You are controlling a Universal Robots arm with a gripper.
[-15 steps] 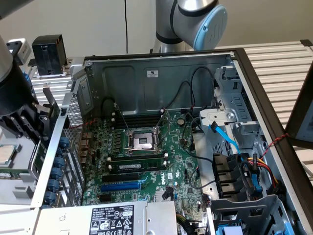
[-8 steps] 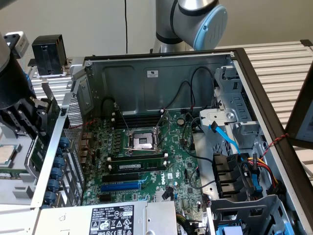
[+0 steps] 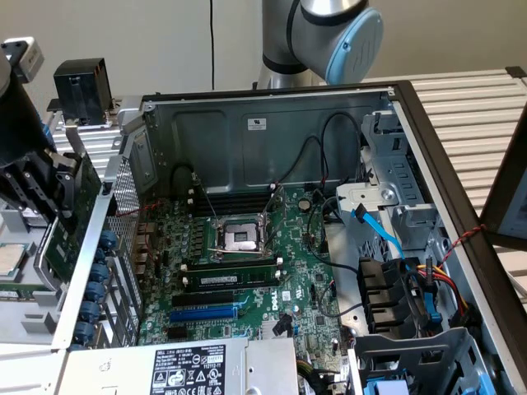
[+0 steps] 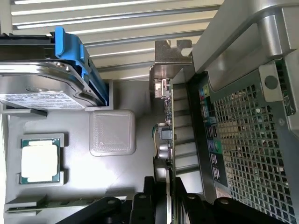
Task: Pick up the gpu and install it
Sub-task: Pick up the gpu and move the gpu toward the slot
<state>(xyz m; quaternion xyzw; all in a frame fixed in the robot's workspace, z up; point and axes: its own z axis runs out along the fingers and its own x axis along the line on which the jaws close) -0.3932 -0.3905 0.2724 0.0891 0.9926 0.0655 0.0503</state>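
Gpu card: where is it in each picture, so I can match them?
Exterior view: the gpu hangs at the exterior view's left, just outside the case, held by the gripper.
Wrist view: the gpu is edge-on, clamped in the gripper, beside the case.
Shared landmark: the mesh wall of the case, close beside the gpu in both.

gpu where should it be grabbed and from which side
Pinch the gpu across its two flat faces near the middle of its length, coming from above over its upper long edge: it is thin and flat there, as the gripper holds it now.
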